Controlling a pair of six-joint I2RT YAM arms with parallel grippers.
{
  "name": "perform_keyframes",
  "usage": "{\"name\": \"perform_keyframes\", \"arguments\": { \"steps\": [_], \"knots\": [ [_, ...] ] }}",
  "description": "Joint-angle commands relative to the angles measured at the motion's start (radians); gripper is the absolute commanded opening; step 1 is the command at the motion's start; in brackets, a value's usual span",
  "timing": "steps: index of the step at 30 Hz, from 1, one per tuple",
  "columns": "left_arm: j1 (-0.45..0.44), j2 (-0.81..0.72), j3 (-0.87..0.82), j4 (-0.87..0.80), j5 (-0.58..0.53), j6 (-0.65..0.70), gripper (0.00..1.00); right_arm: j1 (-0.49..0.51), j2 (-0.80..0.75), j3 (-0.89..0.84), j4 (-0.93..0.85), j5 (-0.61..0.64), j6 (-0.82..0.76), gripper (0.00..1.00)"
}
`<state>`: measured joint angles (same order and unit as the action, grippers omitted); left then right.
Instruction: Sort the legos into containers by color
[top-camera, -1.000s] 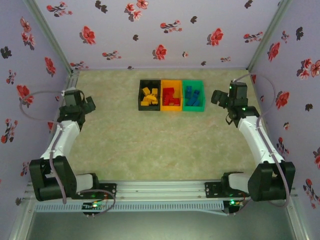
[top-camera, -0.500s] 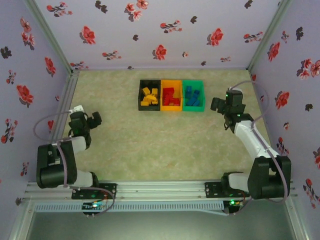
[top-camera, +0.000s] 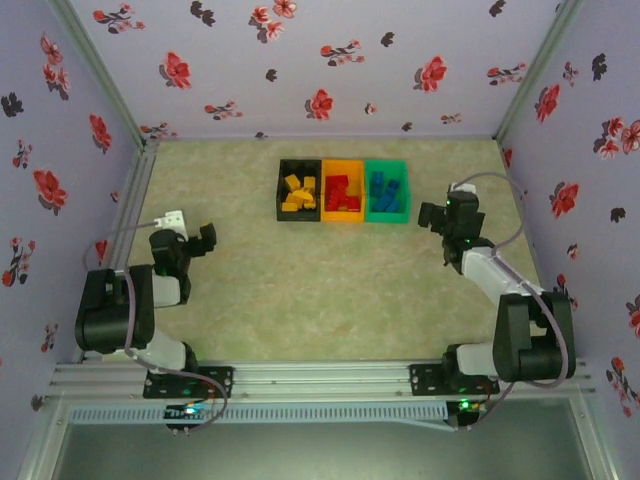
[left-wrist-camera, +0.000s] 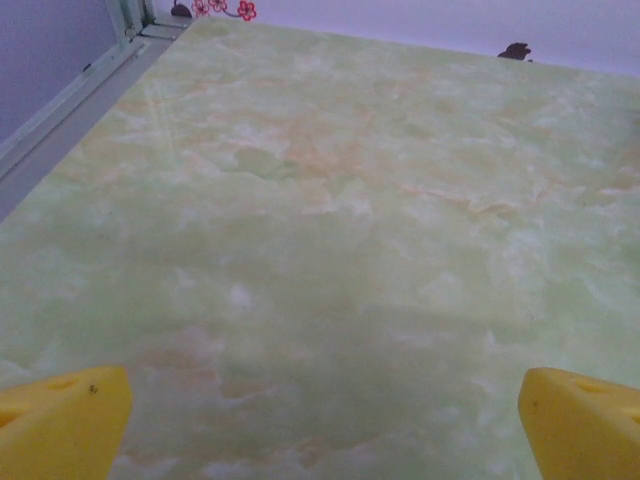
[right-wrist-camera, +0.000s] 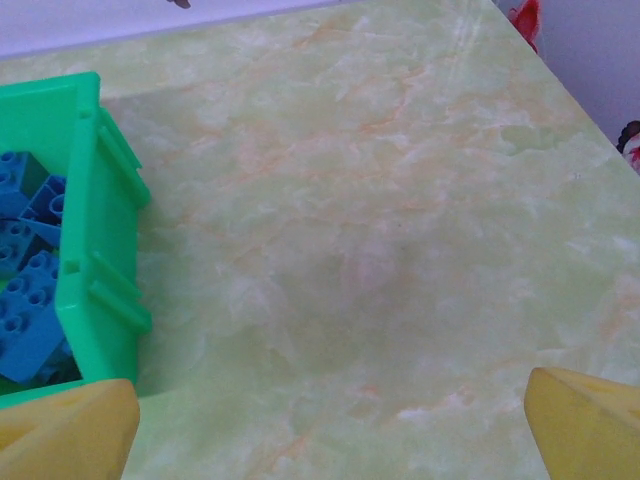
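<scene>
Lilac walls printed with red and dark flowers close in the marbled green tabletop on three sides, and a metal rail runs along the near edge. Open tabletop lies between both arms and the orange bin.

Three bins stand touching in a row. The black bin is on the orange bin's left and the green bin on its right. Yellow legos lie in the black bin, red legos in the orange bin and blue legos in the green bin. They are heaped too closely to count.

There are two arms. The left arm is folded low, well to the near left of the orange bin. The left end effector is apart, gripping nothing, its yellow fingertips over the tabletop. The right arm leans forward. The right end effector is also apart and unloaded, to the right of the orange bin, just beyond the green bin.
</scene>
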<state>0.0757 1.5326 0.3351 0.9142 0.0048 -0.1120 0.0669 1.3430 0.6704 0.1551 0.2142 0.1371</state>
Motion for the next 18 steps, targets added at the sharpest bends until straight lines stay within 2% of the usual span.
{"name": "perform_keyframes", "arguments": {
  "steps": [1,5,7,8,9,10,12,13,16,18],
  "knots": [
    [-0.006,0.006,0.023,0.033,-0.005,0.037,1.0,-0.012,0.034,-0.067,0.216,0.016,-0.027,1.0],
    [-0.024,0.008,0.038,0.007,-0.043,0.044,1.0,-0.053,0.128,-0.241,0.581,-0.014,-0.03,0.99],
    [-0.027,0.007,0.039,0.003,-0.049,0.046,1.0,-0.075,0.258,-0.332,0.912,-0.037,-0.014,0.99],
    [-0.028,0.007,0.04,0.002,-0.052,0.048,1.0,-0.08,0.257,-0.347,0.921,-0.08,-0.023,0.99],
    [-0.029,0.008,0.038,0.002,-0.052,0.048,1.0,-0.081,0.201,-0.321,0.771,-0.089,-0.022,0.99],
    [-0.03,0.008,0.039,0.003,-0.052,0.048,1.0,-0.085,0.208,-0.288,0.72,-0.112,-0.022,0.99],
    [-0.03,0.007,0.039,0.003,-0.054,0.049,1.0,-0.098,0.242,-0.279,0.764,-0.162,-0.026,0.99],
    [-0.034,0.008,0.039,0.002,-0.063,0.051,1.0,-0.098,0.22,-0.271,0.709,-0.165,-0.03,0.99],
    [-0.036,0.006,0.042,0.0,-0.064,0.054,1.0,-0.096,0.228,-0.286,0.76,-0.167,-0.039,0.99],
    [-0.036,0.007,0.042,-0.002,-0.064,0.054,1.0,-0.095,0.215,-0.276,0.711,-0.166,-0.039,0.99]
  ]
}}
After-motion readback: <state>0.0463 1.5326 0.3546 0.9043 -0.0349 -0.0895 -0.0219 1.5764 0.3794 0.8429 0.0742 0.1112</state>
